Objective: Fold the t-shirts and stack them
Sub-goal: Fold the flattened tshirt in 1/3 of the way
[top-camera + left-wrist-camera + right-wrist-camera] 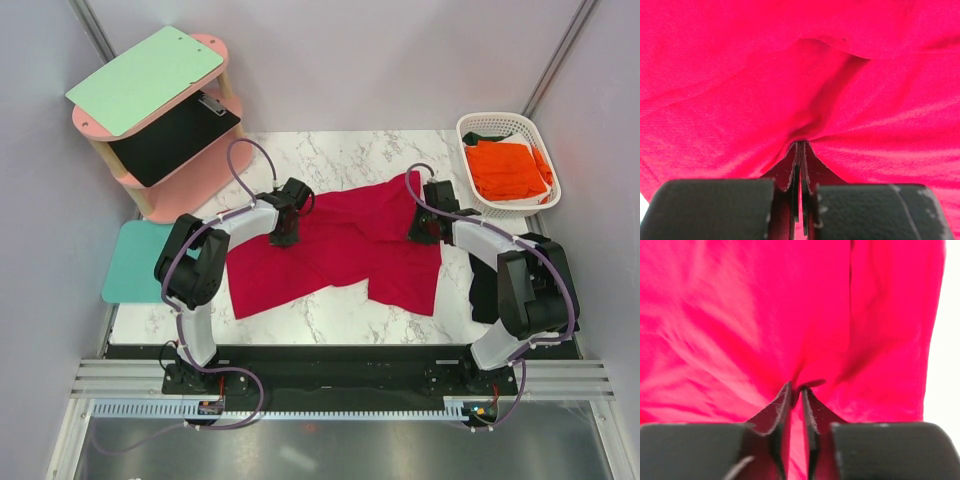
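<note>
Red shirt [340, 250] lies rumpled across the table [320, 325], between my two arms; left gripper [799, 162] is pinched tight on a raised ridge of it; right gripper [797, 400] is slightly open, moving above the cloth. Risks, as I judge them: the left bite looks thin, so cloth may slip free under tension; uneven pulls would skew the fold; a bite may catch extra layers and drag them. Orange shirt [507, 168] sits folded in the basket [463, 128].
</note>
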Tool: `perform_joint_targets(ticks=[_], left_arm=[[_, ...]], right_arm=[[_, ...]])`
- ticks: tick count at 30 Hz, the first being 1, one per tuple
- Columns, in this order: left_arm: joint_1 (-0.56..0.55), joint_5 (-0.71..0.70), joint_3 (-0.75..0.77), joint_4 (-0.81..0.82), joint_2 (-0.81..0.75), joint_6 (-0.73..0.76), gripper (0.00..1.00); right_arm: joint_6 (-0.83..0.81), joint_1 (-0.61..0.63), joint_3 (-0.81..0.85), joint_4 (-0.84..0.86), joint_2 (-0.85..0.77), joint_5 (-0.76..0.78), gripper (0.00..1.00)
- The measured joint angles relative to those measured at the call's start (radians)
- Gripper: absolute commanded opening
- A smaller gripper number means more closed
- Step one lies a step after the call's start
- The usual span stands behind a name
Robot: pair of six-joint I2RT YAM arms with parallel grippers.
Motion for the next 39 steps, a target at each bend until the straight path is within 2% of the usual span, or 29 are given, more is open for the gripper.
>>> perform_joint_targets(ticks=[2,3,5,8,12,17,19,20,21,22,28,39], left_arm=[[0.0,-0.001,0.004,-0.004,0.002,0.0,0.02],[0.0,-0.001,0.005,-0.005,0.002,0.0,0.03],[0.0,-0.001,0.005,-0.006,0.002,0.0,0.05],[0.0,-0.003,0.005,-0.006,0.001,0.0,0.05],[-0.007,-0.02,-0.002,-0.003,-0.006,0.0,0.06],[-0.023,-0.043,-0.018,-0.012,-0.021,0.002,0.06],[-0.027,-0.051,-0.022,-0.023,-0.029,0.005,0.06],[-0.028,-0.053,-0.022,-0.025,-0.033,0.007,0.06],[-0.029,-0.056,-0.022,-0.029,-0.039,0.01,0.07],[-0.028,-0.061,-0.022,-0.032,-0.045,0.013,0.08],[-0.028,-0.078,-0.022,-0.04,-0.077,0.023,0.09],[-0.028,-0.1,-0.022,-0.044,-0.092,0.039,0.09]], right_arm=[[-0.003,0.0,-0.024,-0.021,0.0,-0.019,0.55],[-0.002,0.0,-0.031,-0.03,-0.001,-0.022,0.67],[-0.014,0.001,-0.039,-0.055,-0.012,-0.026,0.8],[-0.027,0.002,-0.039,-0.053,-0.052,-0.019,0.94],[-0.048,0.002,0.007,-0.023,-0.066,-0.003,0.98],[-0.071,0.018,0.185,0.029,0.089,0.016,0.97],[-0.083,0.037,0.266,0.045,0.179,0.029,0.85],[-0.09,0.047,0.307,0.049,0.225,0.032,0.52],[-0.1,0.059,0.346,0.054,0.272,0.033,0.11],[-0.115,0.067,0.372,0.059,0.304,0.032,0.0],[-0.135,0.092,0.529,0.045,0.475,0.021,0.0],[-0.154,0.079,0.717,-0.005,0.626,0.123,0.0]])
